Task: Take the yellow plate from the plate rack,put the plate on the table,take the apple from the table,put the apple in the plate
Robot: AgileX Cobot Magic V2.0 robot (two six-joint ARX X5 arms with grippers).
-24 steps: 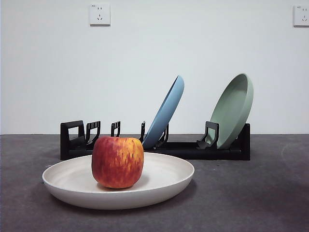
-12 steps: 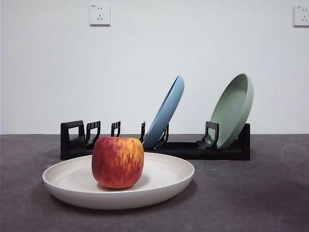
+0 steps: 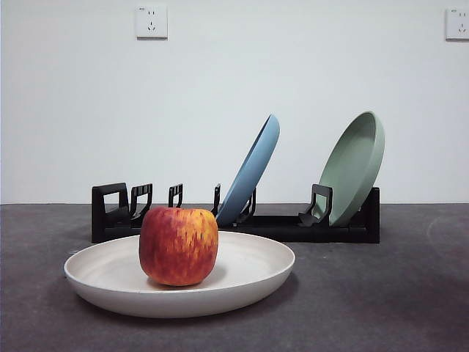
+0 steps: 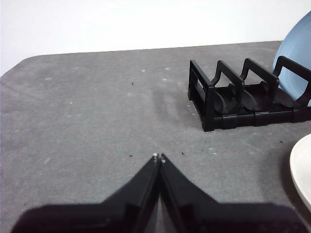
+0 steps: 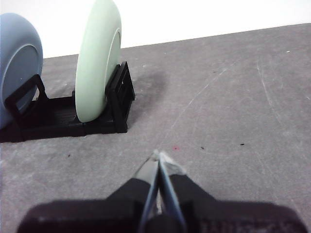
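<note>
Nothing has been moved since the earlier frames. Apple (image 3: pixel 179 246) is seen resting in the plate (image 3: pixel 249 275) on the worktop (image 3: pixel 381 293), near the rack (image 3: pixel 278 227); the task appears done. Blue plate (image 3: pixel 253 172) and green plate (image 3: pixel 353 167) are left racked, obstructing nothing. Left end effector (image 4: pixel 159 156) and right end effector (image 5: pixel 158 154) are held closed, empty, well apart from the apple.

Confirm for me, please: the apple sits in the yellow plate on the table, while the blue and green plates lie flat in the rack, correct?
Not quite. The apple does sit in the yellow plate on the table, but the front view shows the blue plate and green plate standing tilted on edge in the rack, not flat.
</note>
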